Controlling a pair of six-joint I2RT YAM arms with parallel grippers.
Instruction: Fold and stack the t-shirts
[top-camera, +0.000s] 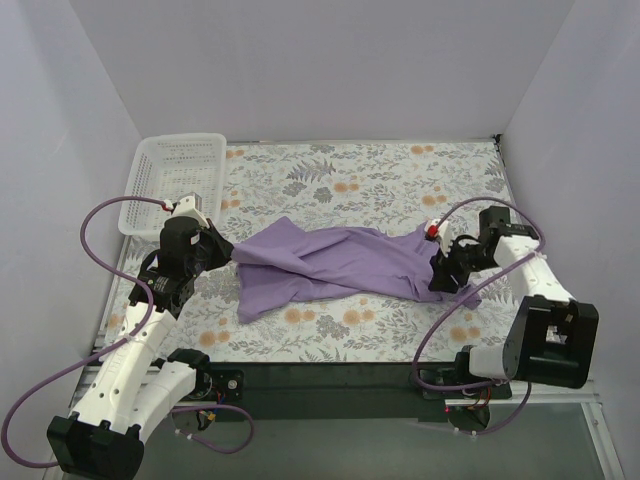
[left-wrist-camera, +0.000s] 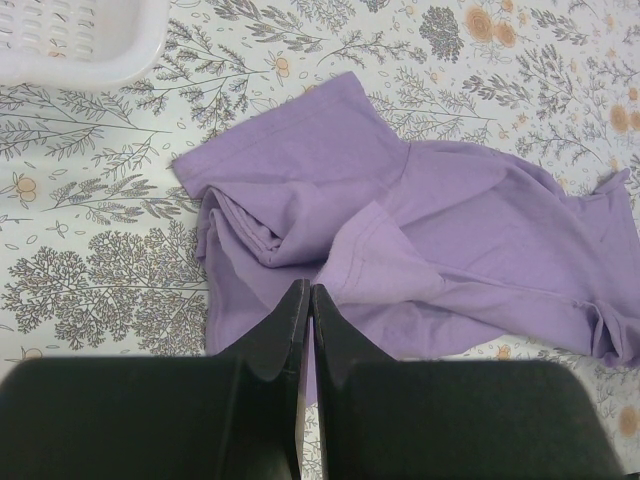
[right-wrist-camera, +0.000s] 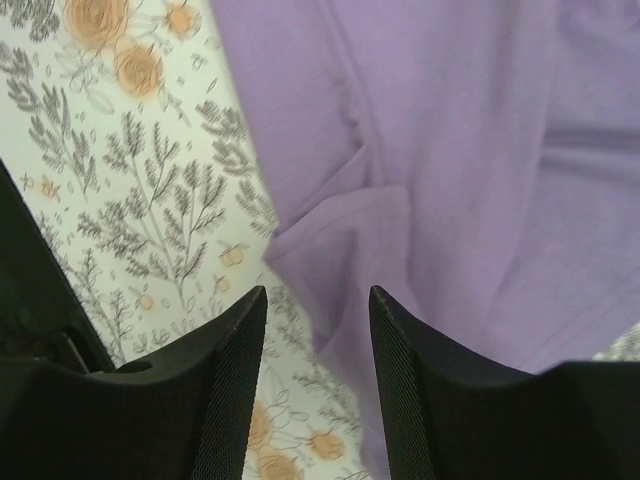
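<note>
Floral-patterned counter (top-camera: 400, 170) with two things on it

A lavender t-shirt (top-camera: 330, 262) lies crumpled and stretched sideways across the middle of the frame, on the counter's printed covering. A white mesh basket (top-camera: 180, 139) sits at the upper left, apart from the shirt.

- We see one plain lavender t-shirt (top-camera: 330, 262), unfolded and rumpled.
- It lies stretched left to right across the middle of the table (top-camera: 400, 170).
- Its left end is bunched in folds, with a hemmed edge turned over.
</note>
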